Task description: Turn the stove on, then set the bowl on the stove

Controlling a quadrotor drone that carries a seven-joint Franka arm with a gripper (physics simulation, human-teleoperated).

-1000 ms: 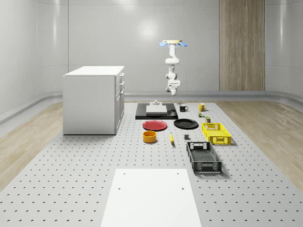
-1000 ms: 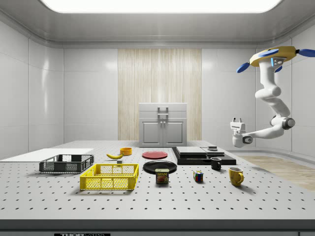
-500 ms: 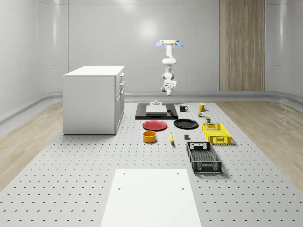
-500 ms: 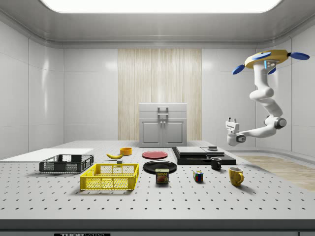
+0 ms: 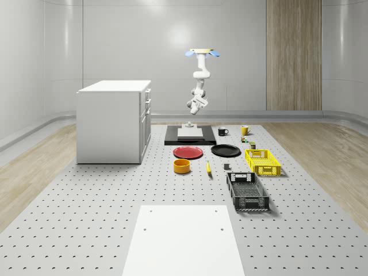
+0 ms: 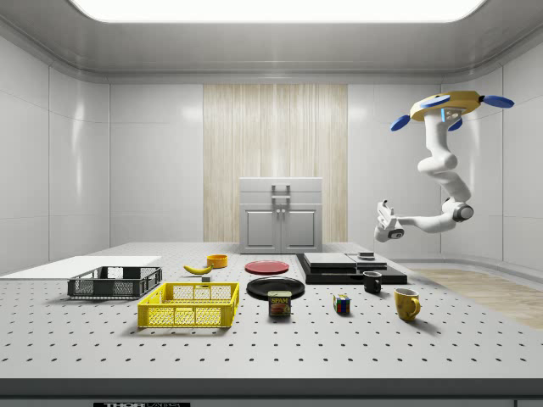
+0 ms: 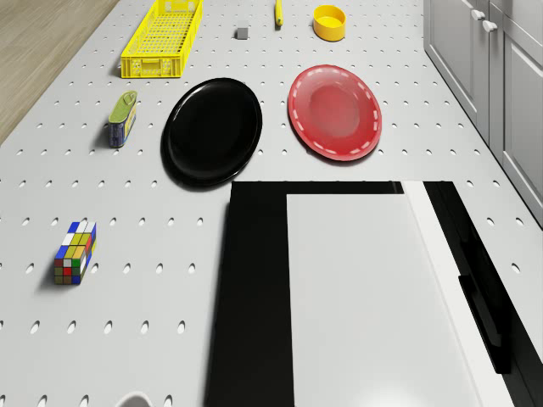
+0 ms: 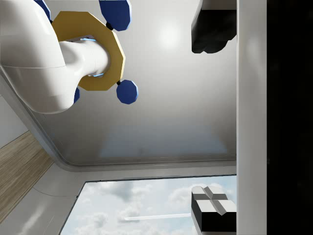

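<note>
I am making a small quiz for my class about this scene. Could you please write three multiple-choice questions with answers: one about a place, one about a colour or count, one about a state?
1. Where does the drone hover?
A. above the far end of the table, beyond the stove
B. over the black crate
C. resting on the cabinet

2. How many round plates lie on the table?
A. one
B. two
C. four

3. What state is the yellow bowl in?
A. sitting on the stove
B. held in the claw
C. standing on the table, apart from the stove

Answers:
1 A: the side view shows it airborne past the stove, with the claw held high above that end.
2 B: a red plate and a black plate lie side by side.
3 C: the whole-scene view shows it in front of the red plate, untouched.
</note>
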